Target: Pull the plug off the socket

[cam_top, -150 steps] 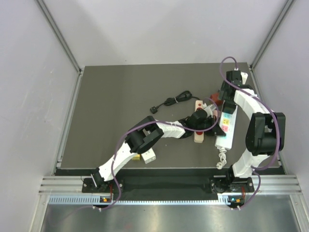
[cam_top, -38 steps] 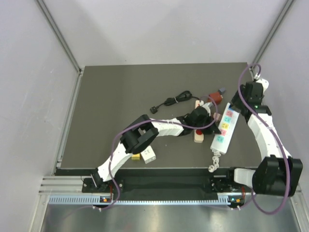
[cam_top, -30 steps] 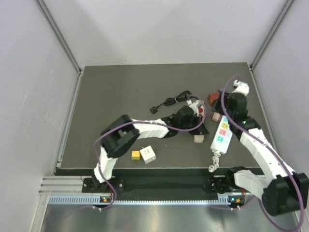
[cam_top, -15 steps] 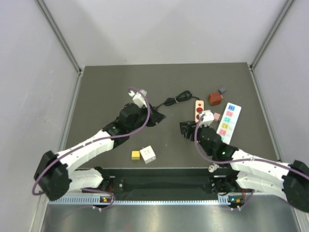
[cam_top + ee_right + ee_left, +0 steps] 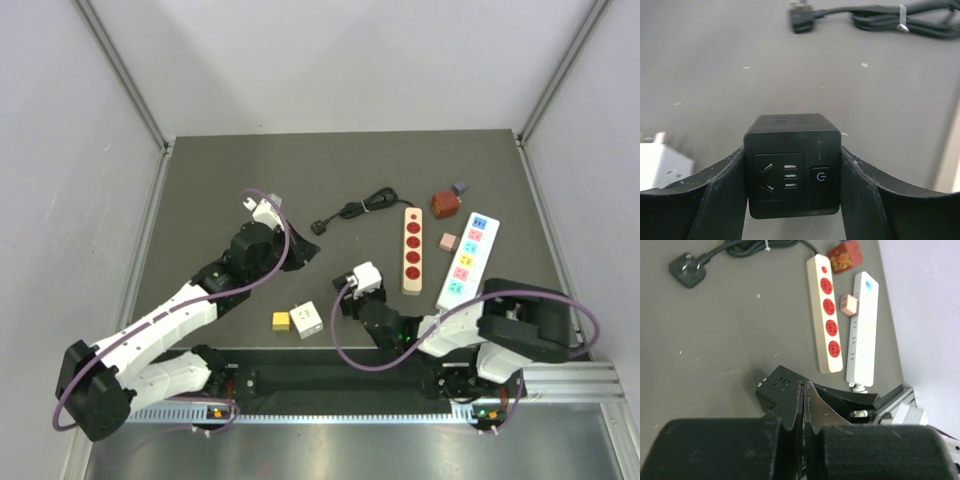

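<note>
A black plug (image 5: 320, 225) with its coiled black cable (image 5: 372, 204) lies loose on the dark table; it also shows in the left wrist view (image 5: 687, 270) and the right wrist view (image 5: 801, 20). My right gripper (image 5: 344, 303) (image 5: 792, 165) is shut on a black cube socket (image 5: 792, 170), one finger on each side, with its outlet face and power button showing and nothing plugged in. My left gripper (image 5: 306, 250) (image 5: 805, 386) is shut and empty, its fingers pressed together above the table. The cube (image 5: 777, 387) shows just beyond its fingertips.
A cream strip with red sockets (image 5: 411, 250) and a white strip with coloured sockets (image 5: 466, 262) lie at the right. A red adapter (image 5: 446, 203) and a pink cube (image 5: 449, 242) sit near them. A white cube (image 5: 306, 319) and a yellow cube (image 5: 281, 320) sit near the front edge.
Both arms have come away from the strips at the right. In the last half second the right gripper drew back left toward the near edge with the black cube; the left gripper also shifted left.
</note>
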Tool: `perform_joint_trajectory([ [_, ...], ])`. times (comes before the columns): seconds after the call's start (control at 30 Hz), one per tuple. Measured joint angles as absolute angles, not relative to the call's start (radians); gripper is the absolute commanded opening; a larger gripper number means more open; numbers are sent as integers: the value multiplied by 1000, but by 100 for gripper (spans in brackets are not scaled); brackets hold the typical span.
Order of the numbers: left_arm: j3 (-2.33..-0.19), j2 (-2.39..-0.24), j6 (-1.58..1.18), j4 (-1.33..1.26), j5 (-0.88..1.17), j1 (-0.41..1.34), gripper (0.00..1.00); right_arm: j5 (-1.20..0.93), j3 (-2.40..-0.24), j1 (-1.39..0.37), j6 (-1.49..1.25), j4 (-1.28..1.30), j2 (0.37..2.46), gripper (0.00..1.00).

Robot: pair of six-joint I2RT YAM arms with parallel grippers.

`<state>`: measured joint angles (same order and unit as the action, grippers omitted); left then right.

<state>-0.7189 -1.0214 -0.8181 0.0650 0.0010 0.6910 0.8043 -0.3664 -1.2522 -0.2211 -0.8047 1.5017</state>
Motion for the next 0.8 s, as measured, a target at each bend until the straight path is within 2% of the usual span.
perform_joint_trajectory([
  [0.2, -708, -1003, -822, 96, -2, 688, 0, 847, -442, -1332, -137, -927, 1639, 0],
  [0.8, -675, -984, -855, 97, -9, 688, 0, 842, -477, -1372, -126, -936, 1710, 7],
])
